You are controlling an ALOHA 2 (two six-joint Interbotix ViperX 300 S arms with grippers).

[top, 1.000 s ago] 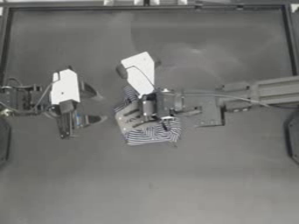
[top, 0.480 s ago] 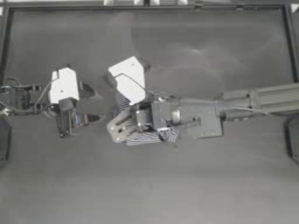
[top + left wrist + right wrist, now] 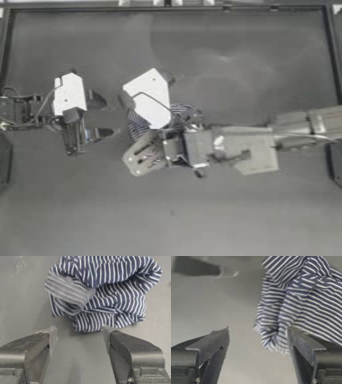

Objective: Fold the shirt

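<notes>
The left gripper [image 3: 75, 145] waits spread at the table's left, while the crumpled navy-and-white striped soft shirt [image 3: 143, 125] lies mid-table under the spread right gripper [image 3: 143, 157], which risks pinching several bunched layers together.

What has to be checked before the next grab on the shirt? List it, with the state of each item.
1. Left gripper jaws open: ok.
2. Right gripper jaws open: ok.
3. Shirt lying flat: not ok, it sits in a crumpled heap.
4. Shirt free of both grippers: ok, the left is short of it and the right has only an edge beside one jaw, unclamped.
5. Collar or sleeve found for a grip: cannot tell, only striped folds show.
</notes>
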